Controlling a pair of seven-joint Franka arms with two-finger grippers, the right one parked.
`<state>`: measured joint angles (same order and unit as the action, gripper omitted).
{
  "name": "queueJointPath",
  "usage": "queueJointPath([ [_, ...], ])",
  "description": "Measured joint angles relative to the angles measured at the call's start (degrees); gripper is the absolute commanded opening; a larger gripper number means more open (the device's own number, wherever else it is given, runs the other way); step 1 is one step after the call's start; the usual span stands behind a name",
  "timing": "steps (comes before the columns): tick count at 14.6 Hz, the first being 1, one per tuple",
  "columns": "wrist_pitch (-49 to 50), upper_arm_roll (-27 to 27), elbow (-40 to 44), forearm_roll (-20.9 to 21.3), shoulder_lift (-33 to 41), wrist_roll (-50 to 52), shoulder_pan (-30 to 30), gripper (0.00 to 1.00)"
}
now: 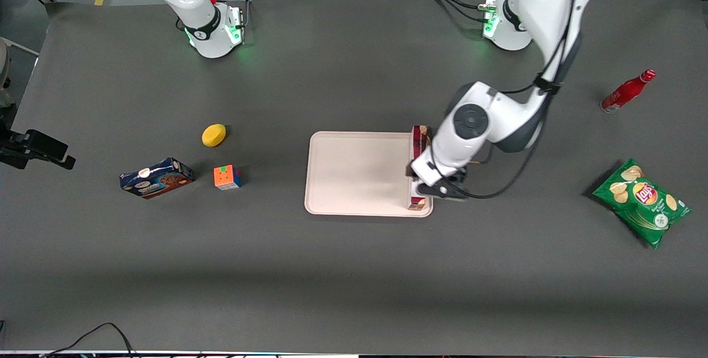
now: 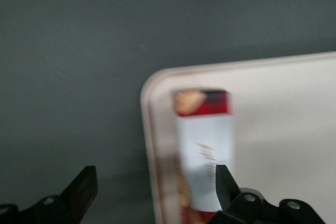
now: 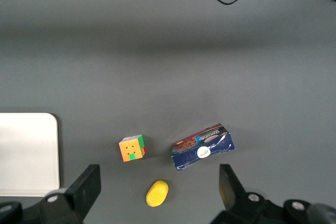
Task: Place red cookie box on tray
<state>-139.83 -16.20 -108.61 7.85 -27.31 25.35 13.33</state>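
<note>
We saw the gripper [image 2: 152, 190] spread wide above the red cookie box [image 1: 420, 136], gripping nothing. That slim plaid carton lay on the tray [image 1: 354, 172], long axis running toward the front camera, hugging the rim at the working arm's end; bare tray remained beside it.

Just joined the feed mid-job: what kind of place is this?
Likely a robot lab bench: arms bolted to a gray-matted table, cables and racks at its edge, assorted test items like a chips bag. The gripper, fingers open, hovers above the cookie box on the tray.
</note>
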Motion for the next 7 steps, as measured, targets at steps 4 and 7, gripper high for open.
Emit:
queueJointPath([
  [4, 9.59, 4.67, 5.06, -4.69, 5.99, -15.46, -6.04, 1.0],
  [7, 15.47, 9.97, 7.36, -7.76, 10.48, -27.41, -9.7, 1.0],
])
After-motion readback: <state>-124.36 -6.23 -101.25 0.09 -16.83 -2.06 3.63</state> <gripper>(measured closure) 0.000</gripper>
